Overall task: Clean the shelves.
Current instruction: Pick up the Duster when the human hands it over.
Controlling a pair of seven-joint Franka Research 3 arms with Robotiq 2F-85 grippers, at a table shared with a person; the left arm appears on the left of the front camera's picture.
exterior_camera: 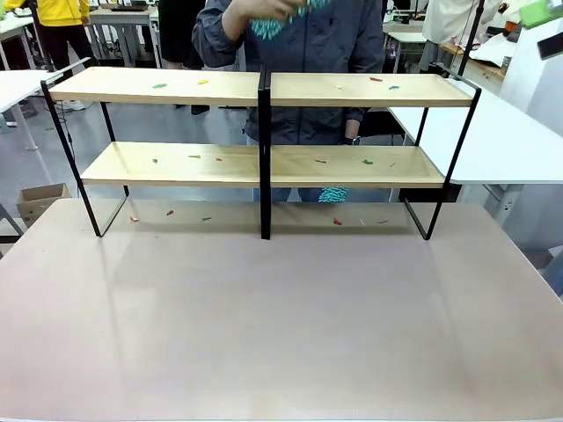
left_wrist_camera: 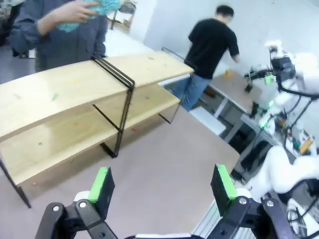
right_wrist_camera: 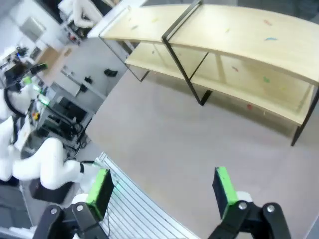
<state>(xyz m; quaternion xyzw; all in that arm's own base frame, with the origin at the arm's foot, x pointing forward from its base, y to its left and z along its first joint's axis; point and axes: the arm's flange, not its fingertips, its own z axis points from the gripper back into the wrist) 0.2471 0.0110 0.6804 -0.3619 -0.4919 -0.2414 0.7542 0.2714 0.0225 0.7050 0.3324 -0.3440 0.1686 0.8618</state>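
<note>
Reaching into the shelves point(exterior_camera: 114, 86) is the risky part, I think. They stand at the far side of the tabletop point(exterior_camera: 281, 352), just in front of the person, and the frame is thin black metal, so a push from an arm can slide or tip the whole rack toward the person. Small coloured scraps point(exterior_camera: 159, 85) lie on the upper boards, on the lower boards and on the tabletop under the rack. A careless sweep can throw them over the far edge to the floor, or only drop them from one level to the next. The centre post point(exterior_camera: 264, 149) cuts each level in two, so one long wipe would hit it. The person's hand point(left_wrist_camera: 70, 12) holds a teal fluffy cloth point(exterior_camera: 268, 25) above the upper board, and an arm rising there could touch that hand.

The left gripper point(left_wrist_camera: 162, 183) has its fingers wide apart with nothing between them. The right gripper point(right_wrist_camera: 162, 188) is the same, apart and empty. Both hang above bare tabletop, well apart from the rack.

For moving there is much open room: the near part of the tabletop is bare. The space between the two levels looks low for a gripper, and the front edge of the upper board overhangs it. At the right end a white table point(exterior_camera: 510, 141) stands near the frame.
</note>
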